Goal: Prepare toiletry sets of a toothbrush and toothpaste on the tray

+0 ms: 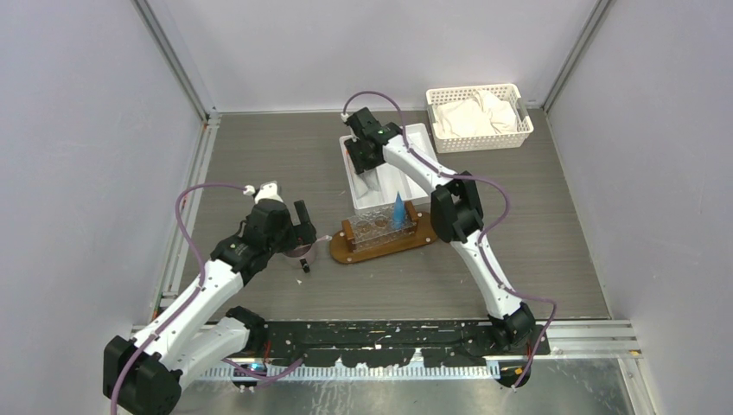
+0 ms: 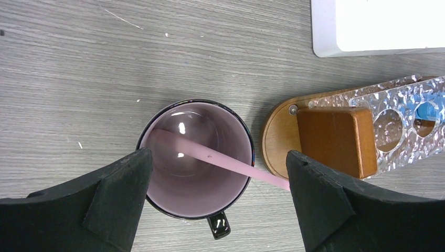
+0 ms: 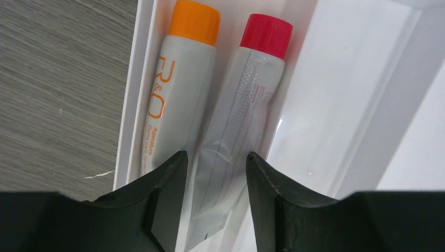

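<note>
A pink toothbrush (image 2: pixel 210 155) leans in a black mug (image 2: pixel 197 157) with a pink inside, its end sticking out toward the brown oval tray (image 2: pixel 273 142). My left gripper (image 2: pixel 218 173) hangs open over the mug, touching nothing. A blue toothpaste tube (image 1: pixel 398 212) stands in the clear holder (image 1: pixel 376 226) on the tray (image 1: pixel 339 251). My right gripper (image 3: pixel 215 157) is down in the white divided tray (image 3: pixel 336 79), partly open around a white-grey tube with a red cap (image 3: pixel 252 89). That tube lies beside an orange-capped tube (image 3: pixel 178 89).
The white divided tray (image 1: pixel 415 143) sits just behind the wooden tray. A white lattice basket (image 1: pixel 480 117) holding cloth stands at the back right. The mug (image 1: pixel 298 248) stands just left of the tray's left end, under my left gripper (image 1: pixel 298 238).
</note>
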Controlling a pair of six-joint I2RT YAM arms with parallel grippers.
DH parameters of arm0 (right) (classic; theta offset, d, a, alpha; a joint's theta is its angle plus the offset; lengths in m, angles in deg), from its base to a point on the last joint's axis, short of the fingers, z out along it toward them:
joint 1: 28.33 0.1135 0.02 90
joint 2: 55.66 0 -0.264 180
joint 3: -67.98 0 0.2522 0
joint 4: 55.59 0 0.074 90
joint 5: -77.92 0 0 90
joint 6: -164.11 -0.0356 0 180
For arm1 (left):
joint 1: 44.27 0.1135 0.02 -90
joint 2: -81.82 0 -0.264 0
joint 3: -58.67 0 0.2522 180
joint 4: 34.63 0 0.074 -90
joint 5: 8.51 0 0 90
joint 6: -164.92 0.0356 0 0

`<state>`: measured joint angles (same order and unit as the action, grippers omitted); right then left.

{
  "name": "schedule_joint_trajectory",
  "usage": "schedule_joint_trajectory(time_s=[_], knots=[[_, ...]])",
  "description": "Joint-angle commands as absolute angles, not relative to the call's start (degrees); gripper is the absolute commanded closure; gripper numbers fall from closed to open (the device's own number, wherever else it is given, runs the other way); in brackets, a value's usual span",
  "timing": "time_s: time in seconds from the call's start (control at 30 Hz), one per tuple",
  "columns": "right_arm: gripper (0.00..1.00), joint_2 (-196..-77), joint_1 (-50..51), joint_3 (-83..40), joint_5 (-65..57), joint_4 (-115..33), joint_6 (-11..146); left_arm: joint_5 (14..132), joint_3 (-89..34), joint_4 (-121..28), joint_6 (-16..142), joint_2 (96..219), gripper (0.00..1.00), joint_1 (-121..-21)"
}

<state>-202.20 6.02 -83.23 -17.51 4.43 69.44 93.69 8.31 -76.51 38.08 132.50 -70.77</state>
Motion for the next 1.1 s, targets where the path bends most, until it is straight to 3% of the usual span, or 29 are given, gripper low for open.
schedule_joint_trajectory(time_s=[0.0,0.17,0.37,0.57,0.67,1.07], knots=[[0.46,-205.87,4.46,-81.59,-30.37,8.36,71.8,93.7,7.49,-73.77,38.45,132.32,0.01,-70.55],[0.46,-207.25,4.81,-81.29,-31.91,8.65,71.9,93.53,7.61,-73.31,38.45,132.36,0.01,-70.55],[0.54,-208.85,5.35,-81.12,-33.3,9.75,72.25,93.09,7.94,-73.05,38.2,132.54,0.02,-70.55],[0.78,-209.8,5.81,-81.31,-33.38,11.26,72.31,92.69,8.16,-72.98,37.93,131.97,0.02,-70.55],[0.84,-207.62,5.74,-79.47,-30.09,9.49,71.18,92.74,8.04,-73.08,37.92,131.63,0.02,-70.55],[0.85,-193.21,0.84,-84.7,-7.69,5.23,59.44,92.78,6.15,-76.62,38.0,127.81,0.04,-70.55]])
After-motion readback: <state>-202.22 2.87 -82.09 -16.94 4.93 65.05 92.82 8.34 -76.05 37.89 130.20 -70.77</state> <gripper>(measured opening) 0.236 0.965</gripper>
